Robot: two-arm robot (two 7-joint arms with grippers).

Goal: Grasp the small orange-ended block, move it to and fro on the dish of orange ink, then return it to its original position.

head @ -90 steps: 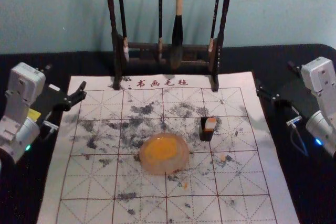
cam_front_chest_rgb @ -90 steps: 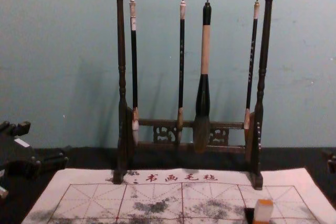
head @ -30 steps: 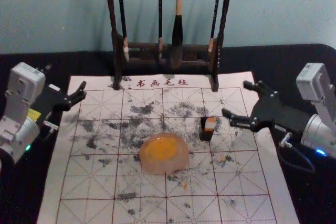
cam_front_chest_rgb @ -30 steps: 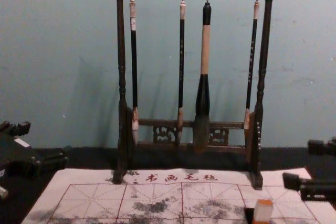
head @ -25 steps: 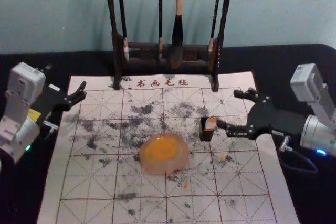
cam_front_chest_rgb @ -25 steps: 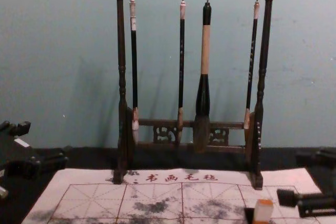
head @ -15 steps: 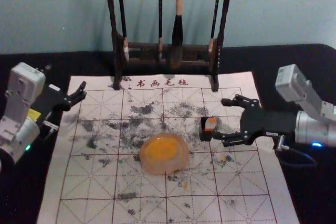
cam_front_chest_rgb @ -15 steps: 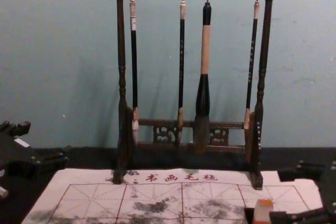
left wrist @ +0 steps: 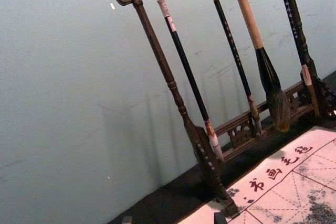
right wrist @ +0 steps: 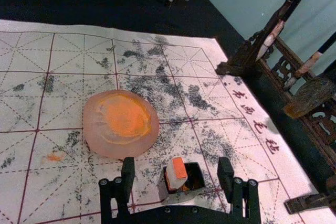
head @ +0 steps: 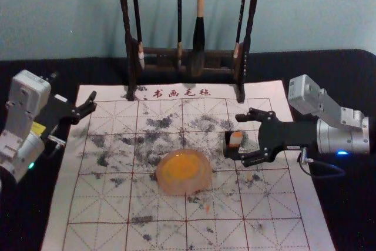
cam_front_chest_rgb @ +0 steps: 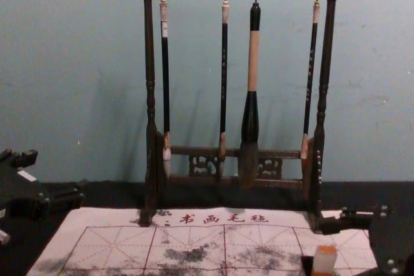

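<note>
My wide-open, empty right tool [right wrist: 176, 162] straddles the block [right wrist: 179, 170], its box [right wrist: 185, 195] likely propping it for grasping; my open left tool [head: 74, 87] rests apart.

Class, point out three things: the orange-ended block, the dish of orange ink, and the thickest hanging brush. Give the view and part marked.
Orange-ended block [cam_front_chest_rgb: 323, 264]: chest view, its pale side.
Dish of orange ink [head: 183, 189]: head view, its near rim.
Thickest brush [cam_front_chest_rgb: 253, 63]: chest view, the handle's pale band.
</note>
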